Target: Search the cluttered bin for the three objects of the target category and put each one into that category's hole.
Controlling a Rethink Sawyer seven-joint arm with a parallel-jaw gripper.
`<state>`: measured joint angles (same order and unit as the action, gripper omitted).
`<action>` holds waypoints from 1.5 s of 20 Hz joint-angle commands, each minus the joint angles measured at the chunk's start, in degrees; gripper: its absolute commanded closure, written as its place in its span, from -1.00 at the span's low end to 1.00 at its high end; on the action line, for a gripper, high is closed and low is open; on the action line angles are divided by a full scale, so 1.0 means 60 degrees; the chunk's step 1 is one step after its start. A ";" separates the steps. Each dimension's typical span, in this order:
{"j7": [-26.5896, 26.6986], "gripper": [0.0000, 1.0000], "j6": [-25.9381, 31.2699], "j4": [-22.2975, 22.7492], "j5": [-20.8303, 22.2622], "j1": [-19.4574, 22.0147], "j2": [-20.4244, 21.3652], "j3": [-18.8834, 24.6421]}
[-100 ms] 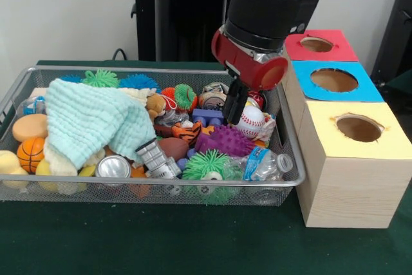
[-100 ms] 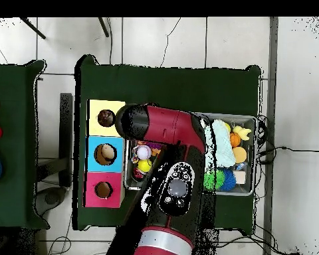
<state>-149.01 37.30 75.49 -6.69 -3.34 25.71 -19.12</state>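
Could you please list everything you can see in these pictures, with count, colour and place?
Bin: one, wire mesh, on one table.
Tables: two, dark green covers.
Boxes: three wooden, beside the bin, each with a hole on top; yellow, blue, red.
Cloth: one, pale green, in the bin.
Baseball: one, white, in the bin by the gripper.
Basketball: one small, orange, in the bin's corner.
Spiky balls: several; purple, green.
Can: one, silver, against the bin's wall.
Bottle: one, clear plastic, blue label.
Arm: one, red and black.
Gripper: one, black, above the toys.
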 commanded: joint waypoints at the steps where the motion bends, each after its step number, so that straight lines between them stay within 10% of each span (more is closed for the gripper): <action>1: -0.1103 1.00 -0.1076 0.0594 0.0297 -0.0368 -0.0683 0.0453; 11: -0.1678 1.00 -0.1074 0.1010 -0.0086 -0.1046 -0.0543 -0.0266; 30: -0.0021 1.00 -0.0692 0.2423 0.0274 -0.0178 0.0417 0.0480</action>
<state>-149.01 32.17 80.56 -6.70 -6.21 27.30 -21.98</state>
